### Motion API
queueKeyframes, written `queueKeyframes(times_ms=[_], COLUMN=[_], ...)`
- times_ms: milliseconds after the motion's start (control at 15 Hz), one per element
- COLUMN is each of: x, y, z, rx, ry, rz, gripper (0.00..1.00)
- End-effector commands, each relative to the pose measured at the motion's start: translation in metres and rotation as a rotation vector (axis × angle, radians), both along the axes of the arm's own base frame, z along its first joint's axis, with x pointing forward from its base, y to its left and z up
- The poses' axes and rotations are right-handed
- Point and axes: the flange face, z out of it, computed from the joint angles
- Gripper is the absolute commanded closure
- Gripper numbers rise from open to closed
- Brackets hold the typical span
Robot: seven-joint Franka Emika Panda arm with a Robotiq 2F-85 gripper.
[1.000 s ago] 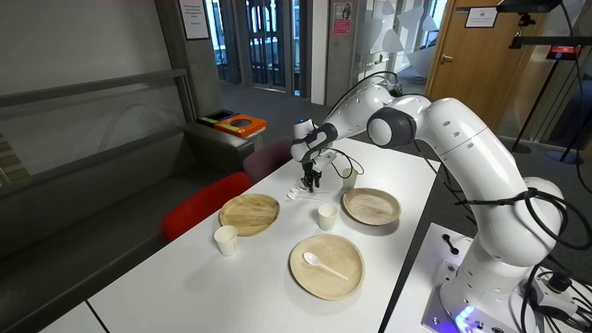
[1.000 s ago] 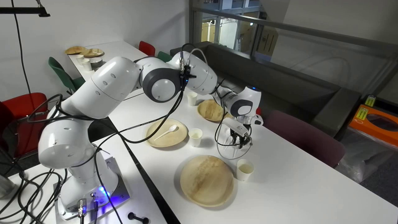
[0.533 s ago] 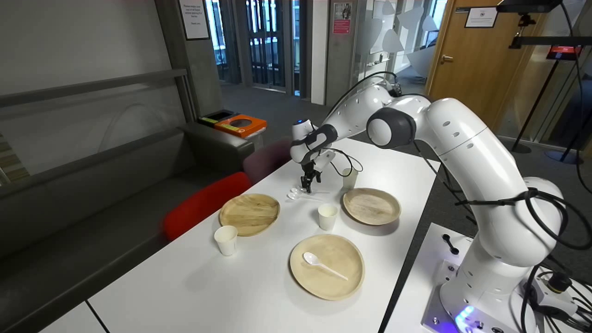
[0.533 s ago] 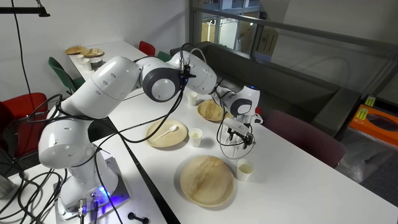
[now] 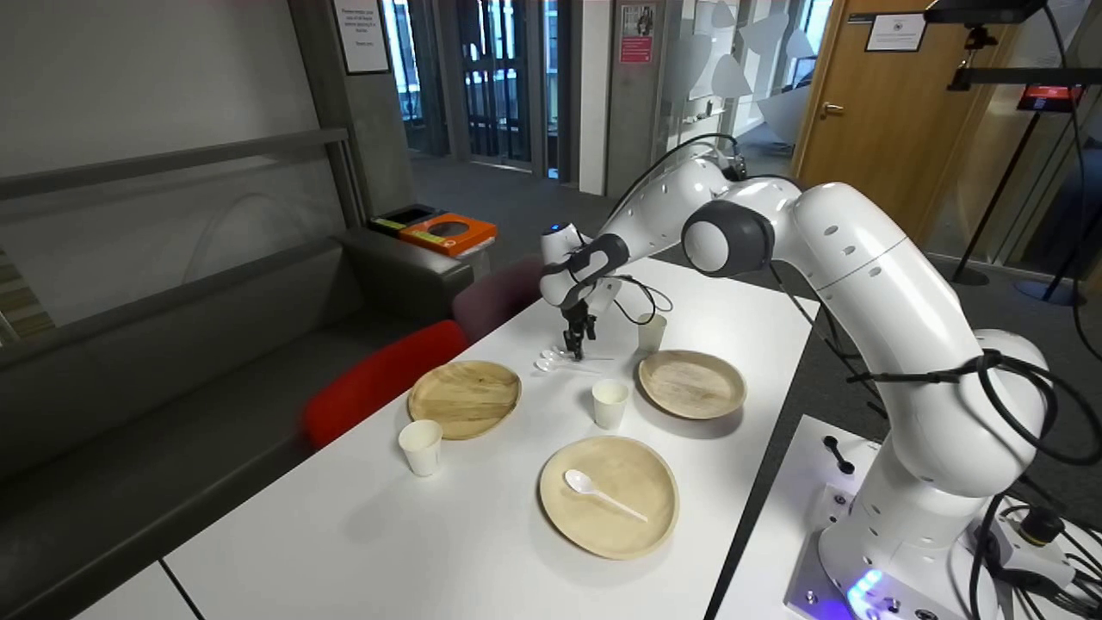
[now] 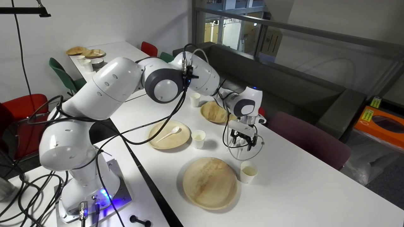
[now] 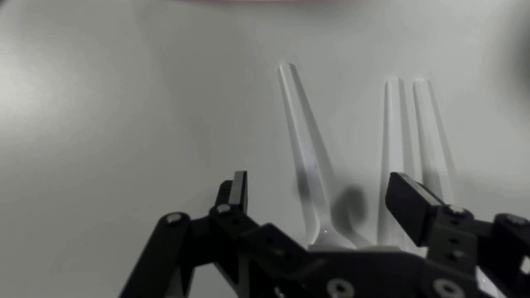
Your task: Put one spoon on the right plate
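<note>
At the left, a paper cup (image 5: 421, 449) is standing near the edge of the table (image 5: 301, 551) that is facing the sofa (image 5: 215, 370); just beyond it a grained plate (image 5: 465, 399) is lying along the same edge, probably making up one place setting. Farther along, loose white spoons (image 5: 545, 365) are lying with bowls toward that edge and handles toward the opposite edge, by the robot base (image 5: 904, 525), perhaps so the slim handles are offering the easier grip. The gripper (image 7: 316, 192) is hanging above them with its jaws standing wide, holding nothing. In the wrist view one spoon (image 7: 304, 138) is running through the gap, so the spread is presumably leaving room on both sides of its handle. The finger (image 7: 408, 203) on the right of that view is overlapping a neighbouring pair of spoons (image 7: 395, 124); whether it is touching them I cannot tell, and closing here could be gathering more than one.

Next, a pale flat plate (image 5: 585, 530) is already carrying another spoon (image 5: 594, 488) near the robot-side edge, and a second cup (image 5: 609, 405) is standing between that plate and the loose spoons. A third cup (image 5: 652, 334) is standing just beside the right plate (image 5: 692, 384), which is lying farther along the robot-side edge. No spoon is resting on it, so it is seemingly waiting for the one in the gap.
</note>
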Motion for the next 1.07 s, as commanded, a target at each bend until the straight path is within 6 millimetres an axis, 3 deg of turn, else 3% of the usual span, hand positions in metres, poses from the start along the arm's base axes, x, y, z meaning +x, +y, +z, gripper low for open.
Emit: queueKeyframes(times_ms=[0, 133, 333, 533, 600, 933, 1000], x=[0.0026, 0.0025, 0.0026, 0.0024, 0.0024, 0.0015, 0.001], y=[-0.0026, -0.0028, -0.0029, -0.0023, -0.0021, -0.0022, -0.0023], z=[0.0046, 0.0046, 0.0038, 0.0024, 0.0018, -0.0033, -0.0047], rx=[-0.001, 0.001, 0.003, 0.003, 0.004, 0.009, 0.01], ry=[0.013, 0.014, 0.015, 0.014, 0.014, 0.022, 0.024], rz=[0.058, 0.069, 0.079, 0.086, 0.089, 0.097, 0.098], gripper=[0.4, 0.55, 0.58, 0.47, 0.38, 0.38, 0.43])
